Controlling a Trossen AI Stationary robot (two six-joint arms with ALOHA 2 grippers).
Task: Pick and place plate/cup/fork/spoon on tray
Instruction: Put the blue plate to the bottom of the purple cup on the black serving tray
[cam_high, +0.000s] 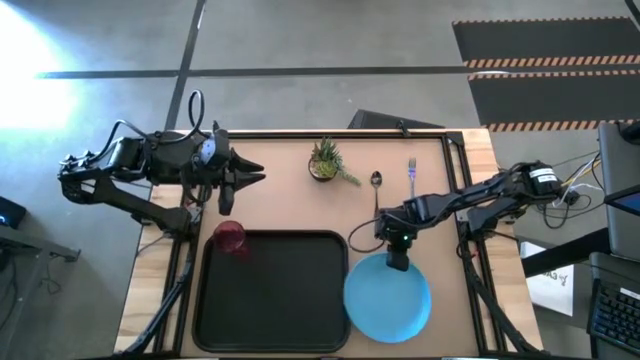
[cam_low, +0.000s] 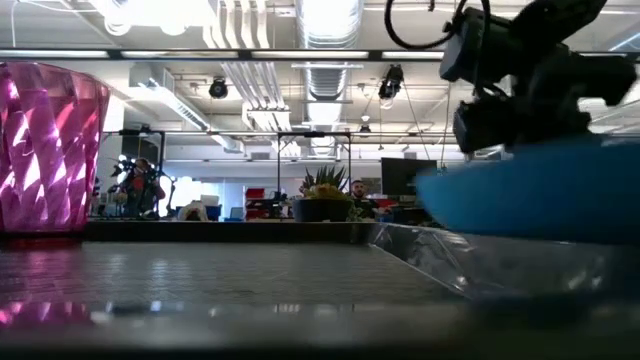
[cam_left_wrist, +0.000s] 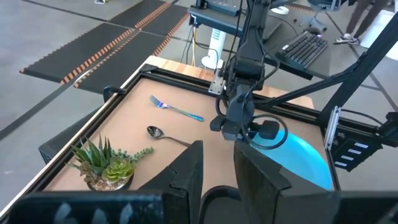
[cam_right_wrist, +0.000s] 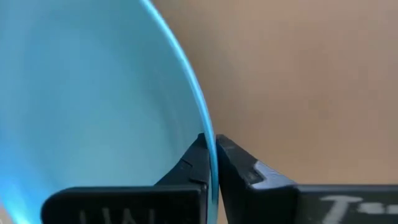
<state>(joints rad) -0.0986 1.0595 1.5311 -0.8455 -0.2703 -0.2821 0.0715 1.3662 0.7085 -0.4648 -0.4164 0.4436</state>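
The light-blue plate (cam_high: 388, 300) is held up off the table just right of the black tray (cam_high: 270, 330). My right gripper (cam_high: 397, 264) is shut on the plate's far rim. The red cup (cam_high: 231, 237) stands upright at the tray's far left corner and fills the left of the low view (cam_low: 45, 150). My left gripper (cam_high: 243, 188) hangs above the table just beyond the cup, open, with nothing between its fingers (cam_left_wrist: 186, 171). The blue-handled fork (cam_high: 411, 175) and the dark spoon (cam_high: 376, 185) lie flat on the table beyond the plate. My right gripper pinches the plate's far rim (cam_right_wrist: 210, 149) between its two fingertips, one finger on the plate's inner side and one on its outer side. The fingers slant down from the table's right side.
A small potted green plant (cam_high: 325, 162) stands on the far middle of the table, left of the spoon. A black frame (cam_high: 455, 160) runs along the table's edges. People and desks show in the room beyond the table in the low view.
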